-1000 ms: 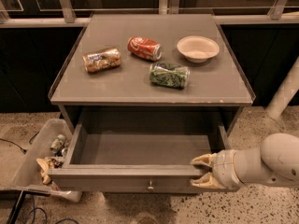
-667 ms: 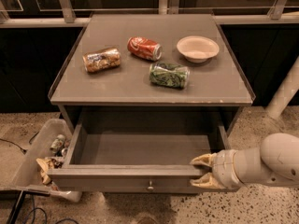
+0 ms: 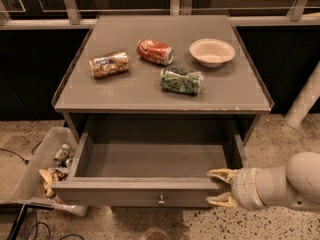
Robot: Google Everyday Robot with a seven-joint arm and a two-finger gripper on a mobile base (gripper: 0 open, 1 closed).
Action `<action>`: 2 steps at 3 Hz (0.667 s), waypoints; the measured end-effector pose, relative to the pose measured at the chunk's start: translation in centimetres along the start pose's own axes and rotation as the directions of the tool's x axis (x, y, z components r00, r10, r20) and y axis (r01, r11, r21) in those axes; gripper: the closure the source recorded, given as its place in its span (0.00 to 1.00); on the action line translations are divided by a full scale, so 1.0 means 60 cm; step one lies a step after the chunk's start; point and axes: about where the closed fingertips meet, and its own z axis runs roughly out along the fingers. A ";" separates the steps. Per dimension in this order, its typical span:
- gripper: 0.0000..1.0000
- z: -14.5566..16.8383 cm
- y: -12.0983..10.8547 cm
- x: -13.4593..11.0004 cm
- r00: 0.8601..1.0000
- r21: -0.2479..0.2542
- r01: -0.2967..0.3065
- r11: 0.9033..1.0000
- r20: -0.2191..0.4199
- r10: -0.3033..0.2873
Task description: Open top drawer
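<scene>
The top drawer (image 3: 125, 190) of the grey cabinet stands pulled far out. Its plain grey interior (image 3: 155, 159) is bare, and a small round metal knob (image 3: 161, 200) sits at the centre of its front. My gripper (image 3: 219, 187) is at the right end of the drawer front. Its two pale fingers are spread apart, one on the top rim (image 3: 220, 173) and one lower, against the front face (image 3: 220, 200). My white arm (image 3: 285, 184) reaches in from the right. No other drawer fronts show.
On the cabinet top (image 3: 150, 91) lie a brown can (image 3: 109, 64), a red can (image 3: 155, 52), a green can (image 3: 181, 80) and a white bowl (image 3: 212, 52). A clear bin (image 3: 35, 171) of trash stands on the floor at the left. A white post (image 3: 306, 101) stands at the right.
</scene>
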 end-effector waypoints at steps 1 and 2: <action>0.84 -0.009 0.059 0.000 0.999 0.017 0.001 1.000 0.036 -0.001; 1.00 -0.015 0.056 -0.005 0.999 0.017 0.001 1.000 0.036 -0.001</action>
